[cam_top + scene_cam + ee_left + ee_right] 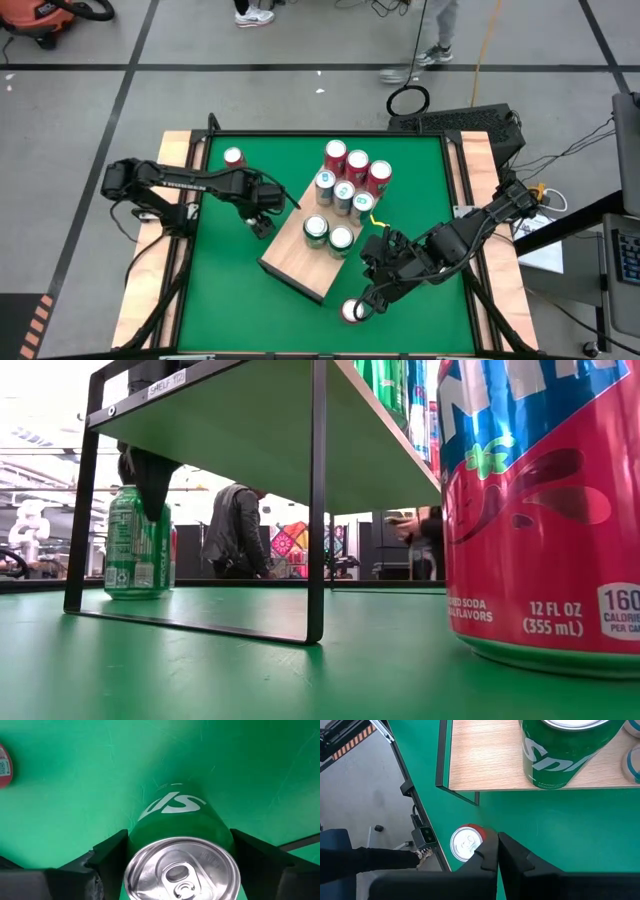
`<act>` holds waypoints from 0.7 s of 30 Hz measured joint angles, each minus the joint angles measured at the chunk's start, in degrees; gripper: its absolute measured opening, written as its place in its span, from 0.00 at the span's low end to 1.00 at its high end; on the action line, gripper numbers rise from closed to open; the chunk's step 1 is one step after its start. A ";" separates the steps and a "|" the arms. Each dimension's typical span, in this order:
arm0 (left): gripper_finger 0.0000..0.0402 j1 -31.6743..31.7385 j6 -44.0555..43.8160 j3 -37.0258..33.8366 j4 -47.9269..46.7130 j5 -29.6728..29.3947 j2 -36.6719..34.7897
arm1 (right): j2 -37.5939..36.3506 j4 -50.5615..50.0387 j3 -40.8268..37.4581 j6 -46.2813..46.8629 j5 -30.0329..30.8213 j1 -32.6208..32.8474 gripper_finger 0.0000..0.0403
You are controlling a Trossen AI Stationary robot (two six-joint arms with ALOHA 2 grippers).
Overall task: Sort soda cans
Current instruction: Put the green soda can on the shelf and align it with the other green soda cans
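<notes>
Straddling a green can [181, 851] on the green table [420, 170], the left gripper [180, 865] has a finger on each side of it, just beside the wooden shelf [290, 255]; contact cannot be told. The right gripper [498, 851] is pinched closed beside a red can [466, 842] near the table's front edge. Eight cans [348, 178] stand on the shelf, and another red can [234, 157] stands alone at the far left.
</notes>
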 joint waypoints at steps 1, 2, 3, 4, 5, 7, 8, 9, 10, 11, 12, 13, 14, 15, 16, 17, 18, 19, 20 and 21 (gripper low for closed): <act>0.71 0.00 0.00 0.00 -0.02 -0.01 0.00 | 0.00 -0.02 0.00 0.00 0.00 0.00 0.00; 0.71 0.00 0.00 0.00 -0.04 0.00 0.00 | 0.00 0.00 0.00 0.00 0.00 0.00 0.00; 0.71 0.00 0.02 0.02 -0.13 0.01 0.00 | 0.00 0.03 0.00 0.00 0.00 0.00 0.00; 0.70 0.00 0.04 0.02 -0.40 0.13 -0.18 | 0.00 0.05 0.00 0.04 0.00 0.00 0.00; 0.70 0.00 0.04 0.01 -0.88 0.32 -0.44 | 0.00 0.08 0.00 0.24 0.00 0.00 0.00; 0.70 -0.12 0.11 0.38 -3.07 0.89 -0.90 | 0.00 0.25 0.00 0.51 -0.17 0.00 0.00; 0.70 -0.15 0.57 0.94 -4.55 1.14 -1.46 | 0.00 0.55 0.00 0.65 -0.32 0.00 0.00; 0.70 -0.15 1.16 1.93 -5.98 1.45 -2.30 | 0.00 0.88 0.00 0.84 -0.54 0.00 0.00; 0.70 -0.15 1.64 3.09 -7.41 1.68 -3.16 | -0.08 1.22 0.00 0.97 -1.11 0.00 0.00; 0.70 -0.17 2.19 4.25 -8.79 1.73 -3.92 | -0.26 1.40 0.00 1.11 -1.66 0.00 0.00; 0.70 -0.17 3.06 5.62 -10.47 1.70 -4.60 | -0.43 1.57 0.00 1.41 -1.77 0.00 0.00; 0.70 -0.17 3.74 6.82 -12.22 1.52 -5.35 | -0.67 1.98 0.00 1.77 -1.79 0.00 0.00; 0.70 -0.16 4.58 8.28 -14.01 1.08 -6.10 | -0.97 2.55 0.00 1.89 -1.77 0.00 0.00; 0.70 -0.15 5.33 10.01 -15.60 0.54 -6.95 | -1.33 3.19 0.00 1.92 -1.75 0.00 0.00; 0.70 -0.15 6.45 11.58 -16.79 0.15 -7.82 | -1.68 3.95 0.00 1.97 -1.76 0.00 0.00; 0.70 -0.17 7.67 13.20 -17.92 -0.22 -8.46 | -2.06 4.75 0.00 2.21 -1.73 0.00 0.00; 0.70 -0.15 8.84 14.77 -19.09 -0.64 -8.96 | -2.54 5.79 0.00 2.51 -1.72 0.00 0.00; 0.70 -0.17 9.87 16.21 -20.29 -0.99 -9.34 | -3.00 6.99 0.00 2.82 -1.64 0.00 0.00; 0.70 -0.16 10.82 17.74 -21.39 -1.14 -9.70 | -3.48 8.33 0.00 2.95 -1.59 -0.05 0.00; 0.70 -0.15 11.67 19.28 -21.88 -1.12 -10.13 | -4.00 9.76 0.00 2.91 -1.46 -0.11 0.00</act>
